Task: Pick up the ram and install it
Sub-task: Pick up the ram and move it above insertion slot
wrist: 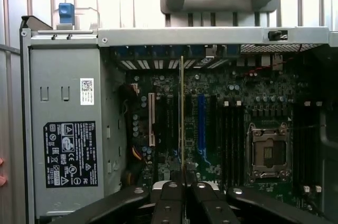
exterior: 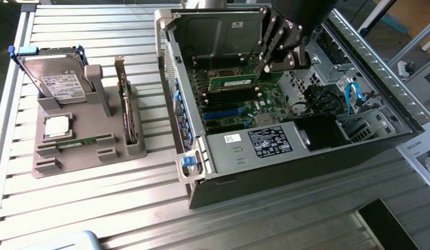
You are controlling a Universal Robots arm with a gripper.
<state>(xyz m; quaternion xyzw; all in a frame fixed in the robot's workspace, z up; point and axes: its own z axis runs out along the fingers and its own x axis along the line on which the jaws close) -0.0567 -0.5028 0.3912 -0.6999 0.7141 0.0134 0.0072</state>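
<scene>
My gripper [exterior: 269, 67] hangs inside the open computer case [exterior: 174, 78], above the motherboard [exterior: 232, 112]. It is shut on the ram [exterior: 234, 80], a thin green stick that reaches out from the fingers over the board. In the wrist view the ram [wrist: 182, 113] appears edge-on as a narrow line rising from between the fingertips of the gripper [wrist: 182, 184]. It hovers over the card slots beside a blue slot [wrist: 200, 123]. The black memory slots [wrist: 232, 134] lie further along, next to the processor socket [wrist: 269, 152].
A grey fixture [exterior: 86, 153] on the slatted table at the exterior view's left holds a silver hard drive [exterior: 54, 78], an upright expansion card [exterior: 124, 104], a processor chip [exterior: 57, 126] and a thin green strip [exterior: 79, 141]. The power supply [exterior: 267, 141] and drive cage wall [exterior: 215, 31] bound the board.
</scene>
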